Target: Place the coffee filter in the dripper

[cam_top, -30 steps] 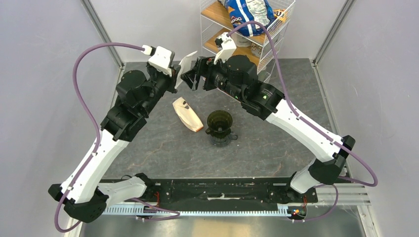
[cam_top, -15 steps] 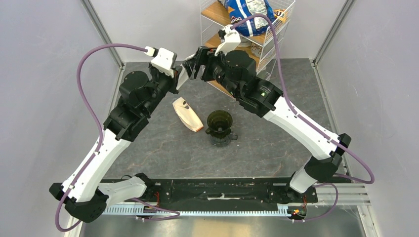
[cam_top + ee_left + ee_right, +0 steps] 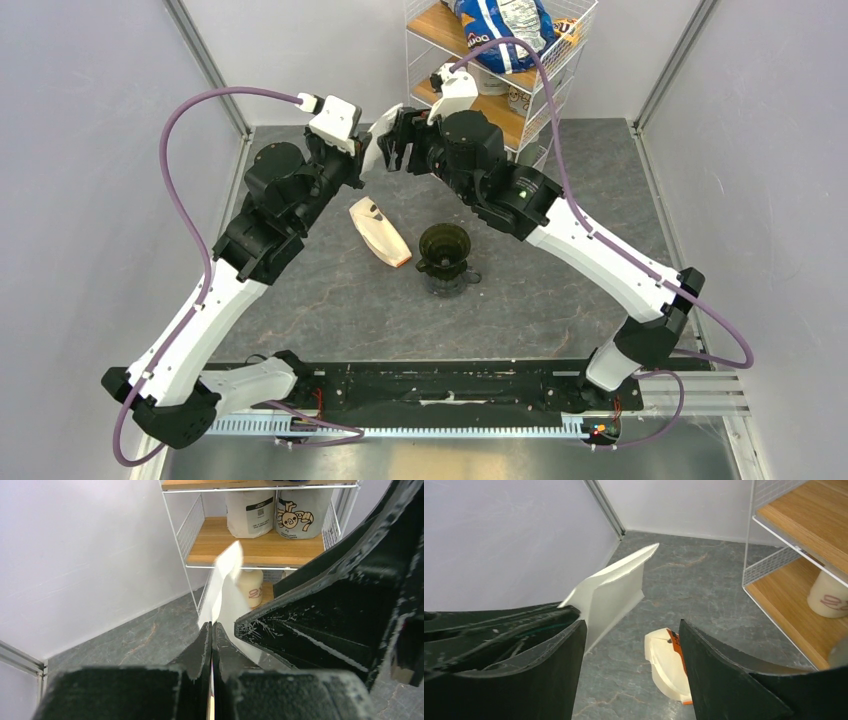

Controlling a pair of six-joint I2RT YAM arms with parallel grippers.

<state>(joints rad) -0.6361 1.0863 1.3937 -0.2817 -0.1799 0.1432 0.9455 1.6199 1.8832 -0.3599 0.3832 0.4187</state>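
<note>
**Right arm has closed in on the filter**

Right arm (image 3: 590,245) has edged slightly toward the back of the desk (image 3: 560,290) over the last second, and its jaws have narrowed a bit on the way. They're still wide apart though, not gripping anything. From the right wrist view the coffee filter (image 3: 611,592) sticks up into the gap. It's right beside one finger (image 3: 524,670), with the other finger (image 3: 734,680) well apart from it.

Left arm (image 3: 265,215) has barely budged. Its jaws are pinched fully together on the bottom edge of the filter. In the left wrist view you can see the filter (image 3: 223,582) rising out of the seam between the two fingers, partly spread open. So it's up in the air at the back of the desk, between the two wrists and held clear of the surface.

The dripper (image 3: 444,247) sits upright mid-desk, well apart from the filter, which isn't in it yet. Just left of it the tan packet (image 3: 378,231) with the orange end lies flat, same spot as before. The wire shelf rack (image 3: 520,95) stands behind the right arm, with a snack bag (image 3: 500,25) on top and some containers (image 3: 250,512) on its wooden shelves.
</note>
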